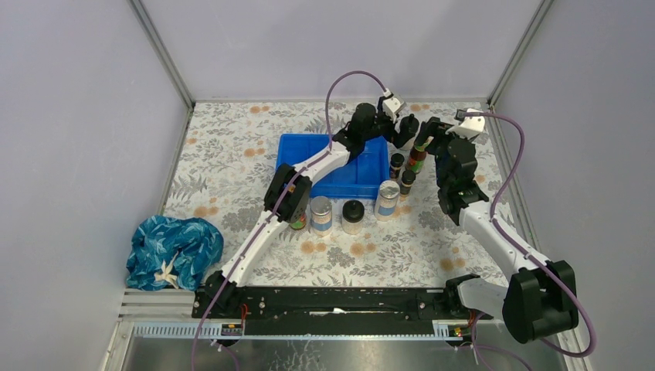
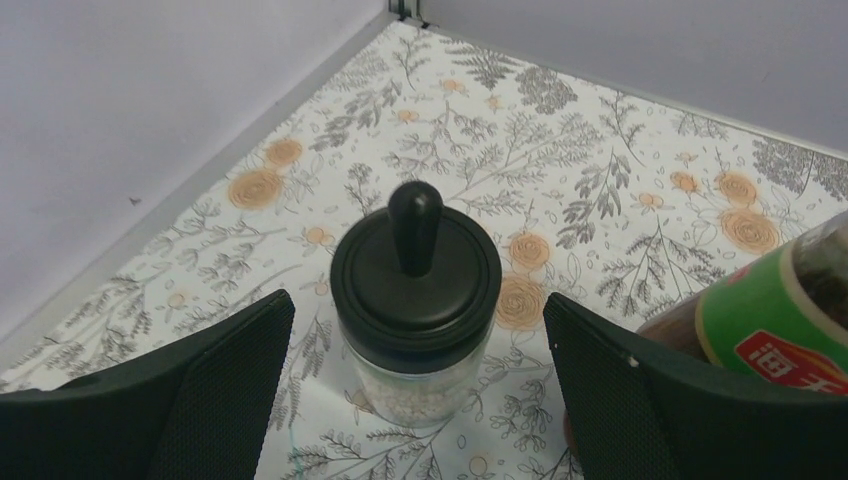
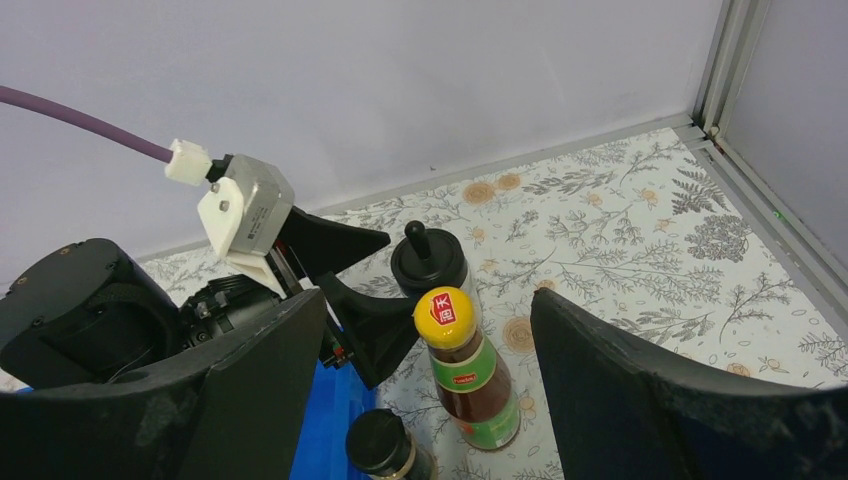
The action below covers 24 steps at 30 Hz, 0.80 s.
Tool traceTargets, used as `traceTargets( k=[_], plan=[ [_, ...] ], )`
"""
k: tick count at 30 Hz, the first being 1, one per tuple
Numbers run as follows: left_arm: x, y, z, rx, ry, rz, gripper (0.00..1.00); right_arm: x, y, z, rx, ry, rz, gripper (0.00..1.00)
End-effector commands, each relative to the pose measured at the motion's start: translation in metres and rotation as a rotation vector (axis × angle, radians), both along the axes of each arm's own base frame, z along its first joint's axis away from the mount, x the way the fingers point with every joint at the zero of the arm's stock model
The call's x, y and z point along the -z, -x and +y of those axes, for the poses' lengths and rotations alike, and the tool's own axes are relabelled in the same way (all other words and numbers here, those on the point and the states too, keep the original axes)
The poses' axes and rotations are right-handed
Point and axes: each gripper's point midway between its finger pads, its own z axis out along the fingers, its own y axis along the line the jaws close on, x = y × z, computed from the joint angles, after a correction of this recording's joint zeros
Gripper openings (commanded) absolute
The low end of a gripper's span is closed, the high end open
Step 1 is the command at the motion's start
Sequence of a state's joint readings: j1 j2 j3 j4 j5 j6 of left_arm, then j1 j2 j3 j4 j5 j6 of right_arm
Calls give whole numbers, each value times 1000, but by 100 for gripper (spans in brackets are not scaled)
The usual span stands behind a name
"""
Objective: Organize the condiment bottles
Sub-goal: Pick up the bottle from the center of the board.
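A black-domed clear jar [image 2: 415,300] of white grains stands on the floral mat, between the wide-open fingers of my left gripper [image 2: 417,335] without touching them. From above, this jar [image 1: 407,127] is past the tray's far right corner. Beside it a yellow-capped bottle [image 3: 465,370] with a green and red label stands between my right gripper's [image 3: 428,310] open fingers, with gaps on both sides. A tiny black-capped bottle [image 3: 380,440] is just in front. Near the tray's front are two silver-lidded jars [image 1: 320,214] [image 1: 388,199] and another black-domed jar [image 1: 353,216].
The blue tray [image 1: 309,147] sits mid-table under my left arm. A second tiny dark bottle [image 1: 407,182] stands right of it. A labelled bottle [image 1: 297,222] is half hidden by the left arm's elbow. A blue cloth [image 1: 174,251] lies at the near left. Walls close in behind.
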State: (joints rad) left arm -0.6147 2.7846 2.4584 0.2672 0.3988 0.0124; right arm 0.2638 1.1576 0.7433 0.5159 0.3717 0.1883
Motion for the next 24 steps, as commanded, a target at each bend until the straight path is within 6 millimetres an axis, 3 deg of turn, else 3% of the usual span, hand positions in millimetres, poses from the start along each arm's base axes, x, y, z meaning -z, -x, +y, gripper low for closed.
traceTargets(
  k=[1,24],
  plan=[
    [9,5,-9,4,-35,4,99,-9,-3,6,-17,-16,-53,82],
    [10,-12,-10,-118,83,7,99,15,-11,12,-35,-29,-32,82]
  ],
)
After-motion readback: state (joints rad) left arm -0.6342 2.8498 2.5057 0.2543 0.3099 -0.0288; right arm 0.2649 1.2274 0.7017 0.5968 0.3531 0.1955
